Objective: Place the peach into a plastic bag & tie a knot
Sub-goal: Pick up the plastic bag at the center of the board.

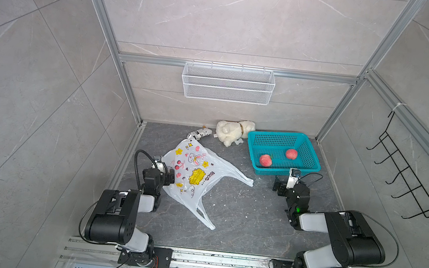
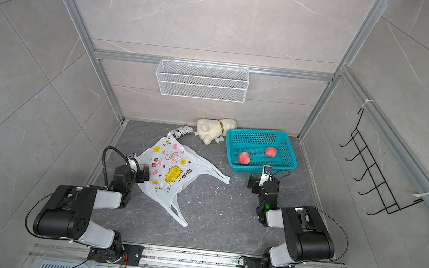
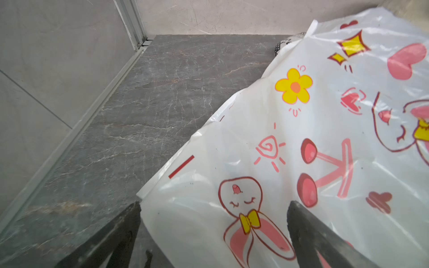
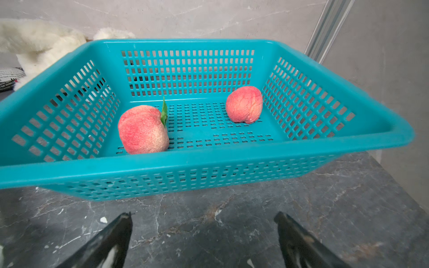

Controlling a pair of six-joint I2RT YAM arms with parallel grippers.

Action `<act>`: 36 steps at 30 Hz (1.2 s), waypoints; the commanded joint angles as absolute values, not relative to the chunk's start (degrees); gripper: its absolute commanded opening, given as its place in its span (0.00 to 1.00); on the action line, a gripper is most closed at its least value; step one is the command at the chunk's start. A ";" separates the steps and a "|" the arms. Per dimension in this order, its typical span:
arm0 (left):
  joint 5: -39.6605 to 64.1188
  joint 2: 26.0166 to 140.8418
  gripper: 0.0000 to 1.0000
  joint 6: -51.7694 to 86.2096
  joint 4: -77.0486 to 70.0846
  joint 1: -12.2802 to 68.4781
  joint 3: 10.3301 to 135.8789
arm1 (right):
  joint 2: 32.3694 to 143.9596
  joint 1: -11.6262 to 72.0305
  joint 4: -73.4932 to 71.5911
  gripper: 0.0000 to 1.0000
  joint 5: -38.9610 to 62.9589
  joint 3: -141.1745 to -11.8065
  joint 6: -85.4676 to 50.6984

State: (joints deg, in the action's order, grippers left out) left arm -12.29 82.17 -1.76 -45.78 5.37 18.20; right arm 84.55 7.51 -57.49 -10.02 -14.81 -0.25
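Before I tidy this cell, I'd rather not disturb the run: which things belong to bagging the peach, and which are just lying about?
For the job:
- plastic bag, flat, untied
- leafed peach
- other peach
- teal basket holding both

Lying about:
- plush toy
- black-and-white packet
- white wire shelf on the wall
- black hook rack

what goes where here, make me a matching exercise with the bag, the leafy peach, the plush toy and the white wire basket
Things:
1. plastic bag
2. peach with the leaf
3. plush toy
4. white wire basket

Places:
a. hung on the back wall
b. inside the teal basket
c. lying on the table at the left gripper
d. on the table beside the teal basket

Pairs: 1-c, 2-b, 3-d, 4-a
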 commanded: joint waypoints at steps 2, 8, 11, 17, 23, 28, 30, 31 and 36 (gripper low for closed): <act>-22.80 70.35 1.00 -8.09 -40.47 12.27 22.03 | 73.00 9.27 -52.36 1.00 -12.97 -14.41 1.65; -22.89 57.75 1.00 -3.20 -28.64 17.22 29.79 | 58.19 10.52 -9.87 1.00 -18.37 -31.24 -14.67; -28.14 55.29 1.00 8.46 -13.02 18.49 38.49 | 59.44 10.52 4.38 1.00 -18.87 -39.94 -19.51; -35.57 52.34 1.00 16.09 -1.20 18.29 47.11 | 50.87 10.10 9.25 1.00 -16.40 -39.86 -28.70; -26.65 49.31 1.00 17.02 1.65 17.93 49.03 | 43.97 9.84 13.23 1.00 -21.95 -38.17 -31.05; -11.30 55.56 1.00 15.39 6.40 18.17 53.90 | 46.17 9.80 12.05 1.00 -13.23 -39.24 -29.72; -3.14 59.52 1.00 12.89 9.86 19.41 57.18 | 46.48 9.84 7.80 1.00 -5.74 -38.18 -28.87; 0.06 61.77 1.00 11.32 11.86 20.68 58.82 | 46.98 9.84 4.60 1.00 -0.22 -37.24 -28.55; 2.22 74.68 1.00 3.66 26.10 31.25 66.49 | 58.73 11.75 -4.19 0.89 20.12 -36.99 -30.95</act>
State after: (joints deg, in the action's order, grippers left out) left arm -4.12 69.25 10.33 14.20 26.26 62.37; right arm 52.69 10.31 1.67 4.62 -37.28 -29.76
